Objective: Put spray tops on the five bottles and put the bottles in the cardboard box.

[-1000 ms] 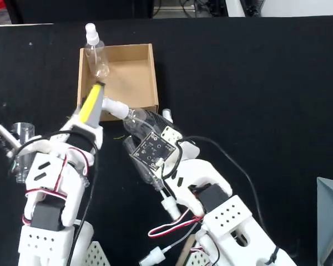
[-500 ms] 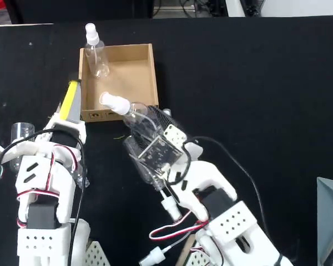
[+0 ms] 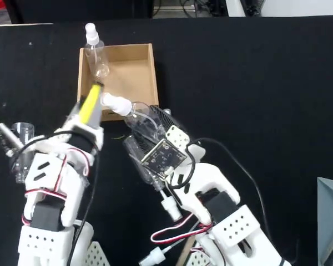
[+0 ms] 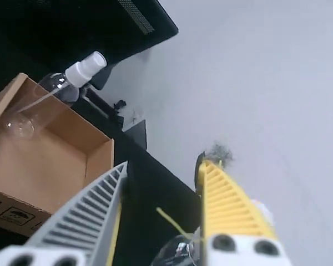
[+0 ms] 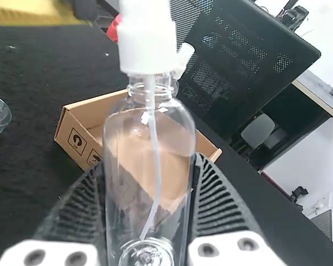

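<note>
My right gripper point(image 3: 146, 126) is shut on a clear bottle point(image 5: 149, 144) with a white spray top point(image 5: 146, 39) on its neck. The bottle's top point(image 3: 114, 103) reaches over the front wall of the cardboard box point(image 3: 154, 72). My left gripper point(image 3: 93, 102), with one yellow finger, stands open just beside that spray top at the box's front left; its fingers point(image 4: 222, 205) hold nothing. Another bottle with a spray top point(image 3: 94, 51) leans in the box's far left corner, also seen as the leaning bottle point(image 4: 55, 91) above the box point(image 4: 55, 160).
Open clear bottles point(image 3: 22, 145) lie left of the left arm and under it, and one more bottle point(image 3: 140, 162) lies under the right arm. Loose spray tops point(image 3: 172, 208) lie near the table's front edge. Black cloth stretches free to the right of the box.
The left gripper swung left away from the box, then came back beside the spray top. The right gripper lifted its bottle a little.
</note>
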You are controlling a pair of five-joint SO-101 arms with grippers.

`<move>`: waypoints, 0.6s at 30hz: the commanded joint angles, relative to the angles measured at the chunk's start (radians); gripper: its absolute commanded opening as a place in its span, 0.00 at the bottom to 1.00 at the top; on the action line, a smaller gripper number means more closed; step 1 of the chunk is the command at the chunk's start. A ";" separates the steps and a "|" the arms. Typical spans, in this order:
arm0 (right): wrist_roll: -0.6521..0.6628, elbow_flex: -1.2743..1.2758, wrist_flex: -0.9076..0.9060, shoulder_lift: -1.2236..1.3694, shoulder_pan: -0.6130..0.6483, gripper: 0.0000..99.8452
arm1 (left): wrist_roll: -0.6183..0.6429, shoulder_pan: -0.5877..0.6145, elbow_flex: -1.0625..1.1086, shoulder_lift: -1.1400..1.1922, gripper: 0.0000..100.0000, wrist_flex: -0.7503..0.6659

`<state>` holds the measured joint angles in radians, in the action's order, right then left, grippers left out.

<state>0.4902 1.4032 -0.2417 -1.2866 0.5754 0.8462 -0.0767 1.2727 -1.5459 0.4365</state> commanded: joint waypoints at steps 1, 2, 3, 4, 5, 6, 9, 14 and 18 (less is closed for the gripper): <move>-0.009 -0.010 -0.003 -0.047 0.018 0.01 | -0.097 -0.091 -0.010 -0.005 0.18 -0.020; -0.009 -0.008 -0.003 -0.047 0.018 0.01 | -0.117 -0.101 -0.008 -0.005 0.18 -0.018; -0.009 -0.007 -0.003 -0.047 0.018 0.01 | -0.133 -0.107 -0.008 -0.005 0.18 -0.018; -0.009 -0.007 -0.003 -0.047 0.018 0.01 | -0.146 -0.108 -0.002 -0.005 0.18 -0.021; -0.009 -0.007 -0.003 -0.047 0.018 0.01 | -0.160 -0.111 0.001 -0.005 0.18 -0.023; -0.008 -0.007 -0.003 -0.047 0.018 0.01 | -0.175 -0.113 0.001 -0.005 0.18 -0.023; -0.003 -0.005 -0.003 -0.044 0.018 0.01 | -0.216 -0.114 0.004 -0.005 0.18 -0.023; 0.000 -0.005 -0.003 -0.039 0.017 0.01 | -0.269 -0.185 0.016 -0.005 0.18 -0.014; 0.000 -0.004 -0.003 -0.039 0.012 0.01 | -0.293 -0.229 0.041 -0.014 0.18 -0.021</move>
<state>0.4872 1.4062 -0.2447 -1.2866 0.5677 0.5854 -0.2409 1.3019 -1.5612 0.4212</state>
